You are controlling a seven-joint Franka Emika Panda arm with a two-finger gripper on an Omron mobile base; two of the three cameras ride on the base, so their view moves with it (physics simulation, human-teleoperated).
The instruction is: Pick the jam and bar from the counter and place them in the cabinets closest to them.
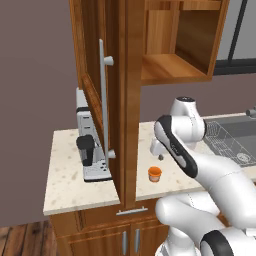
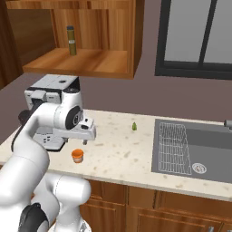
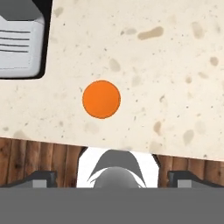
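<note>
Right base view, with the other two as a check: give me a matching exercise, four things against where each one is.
Things:
1. jam
2. coffee machine
3. dark bottle
4. sink rack

Places:
A. upright on the open cabinet shelf
B. at the left end of the counter, behind the arm
C. in the basin at the right
D. on the counter near its front edge, below the tool

Pairs: 1-D, 2-B, 3-A, 4-C
</note>
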